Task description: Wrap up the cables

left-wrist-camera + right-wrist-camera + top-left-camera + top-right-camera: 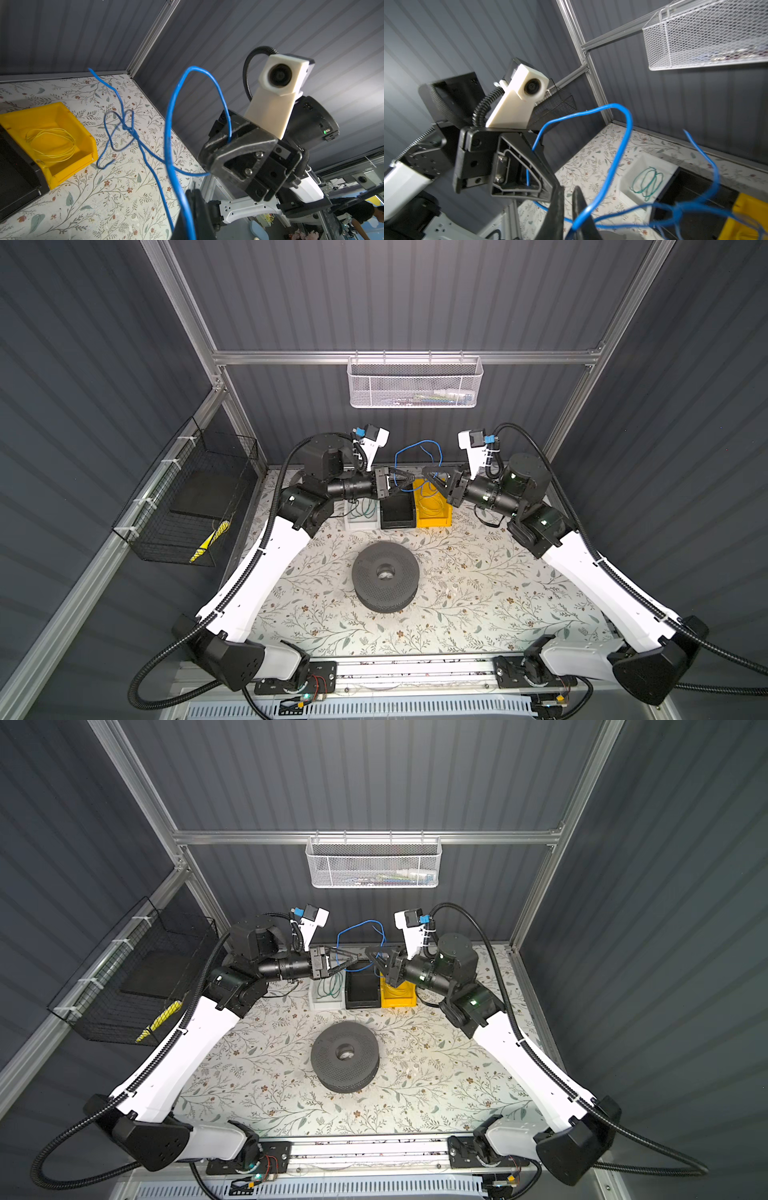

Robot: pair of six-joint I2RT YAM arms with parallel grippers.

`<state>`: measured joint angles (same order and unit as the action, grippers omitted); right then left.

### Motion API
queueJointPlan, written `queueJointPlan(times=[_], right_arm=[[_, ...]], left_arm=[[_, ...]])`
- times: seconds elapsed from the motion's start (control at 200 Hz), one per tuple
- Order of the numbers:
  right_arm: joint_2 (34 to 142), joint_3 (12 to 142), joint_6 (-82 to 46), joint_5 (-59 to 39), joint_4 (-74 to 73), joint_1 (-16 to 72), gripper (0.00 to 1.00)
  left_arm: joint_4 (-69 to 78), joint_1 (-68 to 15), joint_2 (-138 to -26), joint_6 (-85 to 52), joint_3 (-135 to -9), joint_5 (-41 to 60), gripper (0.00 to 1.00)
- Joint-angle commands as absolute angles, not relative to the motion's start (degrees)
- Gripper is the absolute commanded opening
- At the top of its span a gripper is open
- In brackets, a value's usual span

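Above bins, left fingers, right fingers pinch cable.

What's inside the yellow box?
A loose ring of thin yellow wire lies inside the yellow box. One corner of the box is hidden behind the black box, so I can't see there.

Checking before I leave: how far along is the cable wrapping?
Done: green coil in the white bin, yellow coil in the yellow bin. In hand: left gripper and right gripper pinch the blue wire aloft, loosely looped and twisted. Remaining: tidying that coil and probably binning it; the black bin looks empty.
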<state>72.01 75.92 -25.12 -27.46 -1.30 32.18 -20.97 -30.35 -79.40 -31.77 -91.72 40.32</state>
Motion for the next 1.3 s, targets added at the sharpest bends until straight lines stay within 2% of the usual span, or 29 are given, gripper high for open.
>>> queueJointPlan(times=[0.0, 0.05, 0.22, 0.435, 0.52, 0.68, 0.91, 1.055, 1.296], right_arm=[[69.2, 78.2, -22.4, -23.0, 4.5, 30.5, 0.00], [68.0, 79.2, -20.6, -20.1, 8.9, 29.9, 0.00], [64.5, 83.3, -11.3, 3.9, 25.2, 29.8, 0.00], [61.3, 83.9, -5.6, 26.8, 31.3, 29.8, 0.00], [61.3, 83.3, -3.4, 31.9, 31.9, 29.8, 0.00], [61.4, 82.7, 0.3, 38.3, 32.3, 29.7, 0.00], [61.1, 82.6, 6.7, 45.2, 32.2, 30.0, 0.00], [62.1, 85.5, 6.3, 39.1, 37.1, 31.0, 0.00], [63.7, 96.8, -1.9, -5.8, 52.9, 28.1, 0.00]], left_arm=[[-25.6, -30.7, -77.1, -27.4, -92.8, 39.1, 0.00], [-28.4, -30.6, -77.0, -25.1, -94.0, 36.6, 0.00], [-37.1, -30.6, -76.9, -17.9, -97.6, 27.6, 0.00], [-42.9, -30.7, -76.5, -13.5, -99.2, 12.4, 0.00], [-44.9, -30.7, -76.6, -12.2, -99.6, 7.5, 0.00], [-47.6, -30.6, -76.2, -12.5, -99.2, -7.4, 0.00], [-49.6, -30.7, -76.5, -12.7, -98.9, -20.3, 0.00], [-46.1, -30.7, -75.7, -11.7, -97.8, -22.2, 0.00], [-42.7, -30.7, -77.4, -8.7, -97.8, -27.4, 0.00]])
